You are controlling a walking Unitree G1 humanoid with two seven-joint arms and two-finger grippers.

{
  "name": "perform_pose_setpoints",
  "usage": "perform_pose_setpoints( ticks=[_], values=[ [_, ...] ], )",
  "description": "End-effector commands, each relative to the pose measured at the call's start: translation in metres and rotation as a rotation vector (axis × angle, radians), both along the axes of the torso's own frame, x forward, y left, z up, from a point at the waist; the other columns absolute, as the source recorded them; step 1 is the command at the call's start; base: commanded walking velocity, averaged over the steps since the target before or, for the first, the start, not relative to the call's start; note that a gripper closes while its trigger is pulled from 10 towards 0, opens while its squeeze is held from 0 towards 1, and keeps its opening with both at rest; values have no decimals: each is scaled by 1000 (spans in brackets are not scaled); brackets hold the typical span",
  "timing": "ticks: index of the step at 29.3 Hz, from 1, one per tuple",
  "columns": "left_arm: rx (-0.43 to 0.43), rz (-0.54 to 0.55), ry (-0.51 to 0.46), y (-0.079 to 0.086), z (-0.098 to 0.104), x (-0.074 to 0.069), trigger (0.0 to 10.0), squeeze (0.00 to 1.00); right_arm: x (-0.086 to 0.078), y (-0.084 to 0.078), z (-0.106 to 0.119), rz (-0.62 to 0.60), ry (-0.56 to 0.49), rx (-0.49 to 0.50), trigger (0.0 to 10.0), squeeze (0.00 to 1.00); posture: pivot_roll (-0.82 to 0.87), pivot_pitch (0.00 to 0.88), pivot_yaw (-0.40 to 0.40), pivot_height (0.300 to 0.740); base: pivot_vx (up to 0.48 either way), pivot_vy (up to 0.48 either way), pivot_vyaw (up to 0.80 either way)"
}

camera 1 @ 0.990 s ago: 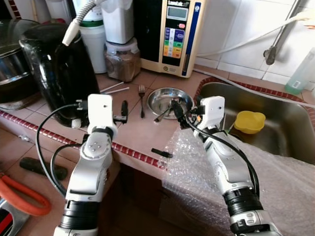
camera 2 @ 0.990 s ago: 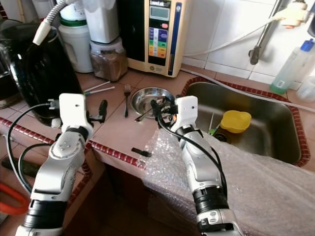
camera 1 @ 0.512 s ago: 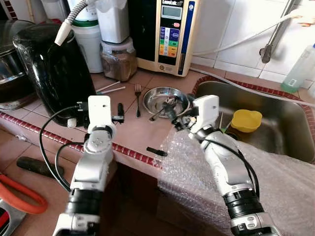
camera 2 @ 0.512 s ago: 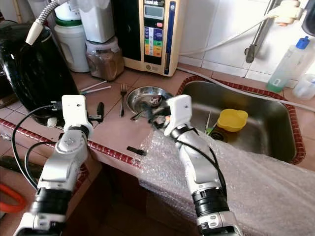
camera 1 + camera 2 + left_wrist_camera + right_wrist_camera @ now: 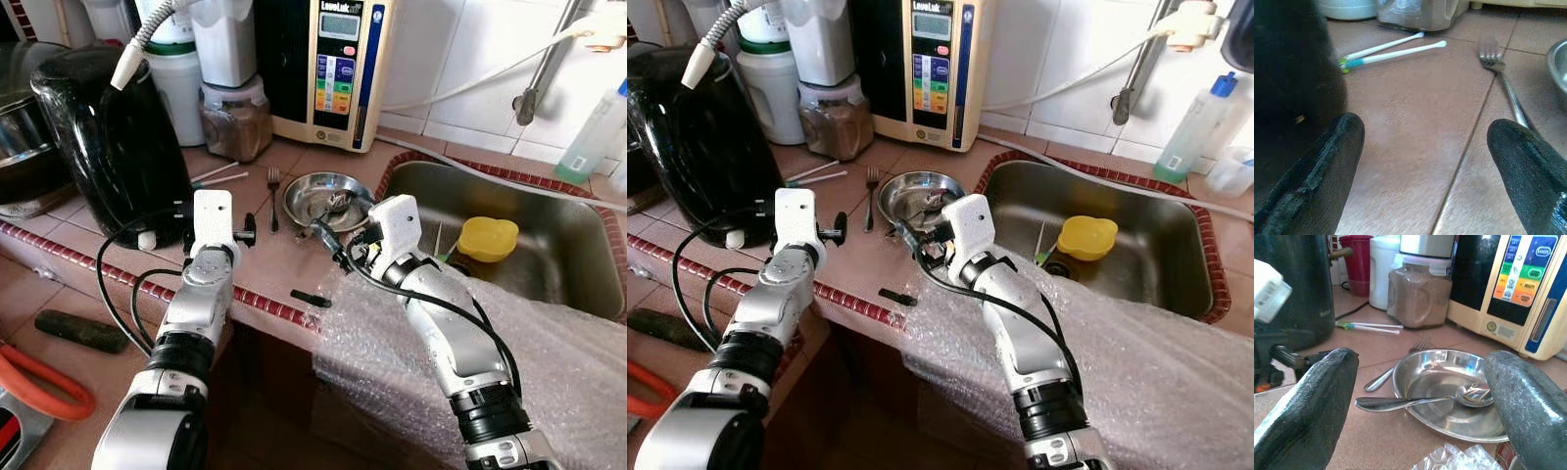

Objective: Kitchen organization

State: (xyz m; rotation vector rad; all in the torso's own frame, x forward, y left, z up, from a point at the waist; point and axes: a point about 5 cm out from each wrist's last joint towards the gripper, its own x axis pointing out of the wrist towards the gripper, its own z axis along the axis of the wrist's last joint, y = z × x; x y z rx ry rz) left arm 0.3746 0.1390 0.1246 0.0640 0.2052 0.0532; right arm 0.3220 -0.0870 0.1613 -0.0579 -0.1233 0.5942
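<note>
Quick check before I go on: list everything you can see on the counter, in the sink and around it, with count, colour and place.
Bowl: 1, steel, on counter left of sink.
Spoon: 1, steel, its bowl end lying in the bowl, handle over the rim.
Fork: 1, steel, on counter left of the bowl.
Sticks: 2, white, on counter beyond the fork.
Kettle: 1, black, left on counter.
Jar: 1, clear with brown contents, at back.
Water unit: 1, cream and black, against the wall.
Sink: 1, steel, right.
Cup: 1, yellow, in sink.
Bubble wrap: 1 sheet, clear, over the counter edge.
Left gripper: open, over the counter by the fork.
Right gripper: open, facing the bowl.
</note>
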Motion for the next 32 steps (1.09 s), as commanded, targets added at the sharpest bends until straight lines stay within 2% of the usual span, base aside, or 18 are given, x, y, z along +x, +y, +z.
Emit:
perform_pose_setpoints(
  ticks=[1, 12, 15, 21, 29, 32],
  values=[
    [3, -24, -28, -4, 9, 6, 10000, 0, -3, -1, 1, -1, -2, -7, 10000, 0, -20, 0, 9, 740, 0, 0, 0],
    [3, -56, -18, -15, 4, 10, 10000, 0, -8, -1, 0, 6, 3, -20, 10000, 0, -44, 0, 13, 740, 0, 0, 0],
    [-5, -67, -28, -21, 5, 12, 10000, 0, -14, 3, 1, 82, 11, -1, 10000, 0, -51, 0, 10, 740, 0, 0, 0],
    [-2, -84, -20, -29, 5, 13, 10000, 0, -22, 6, -1, 150, 21, -15, 10000, 0, -59, 0, 7, 740, 0, 0, 0],
    [4, -75, 32, -31, -3, 12, 10000, 0, -25, 4, 0, 157, 24, -30, 10000, 0, -73, 0, 6, 740, 0, 0, 0],
    [0, -74, 84, -29, -10, 10, 10000, 0, -26, 3, -1, 156, 27, -35, 10000, 0, -74, 0, 7, 740, 0, 0, 0]
  ],
)
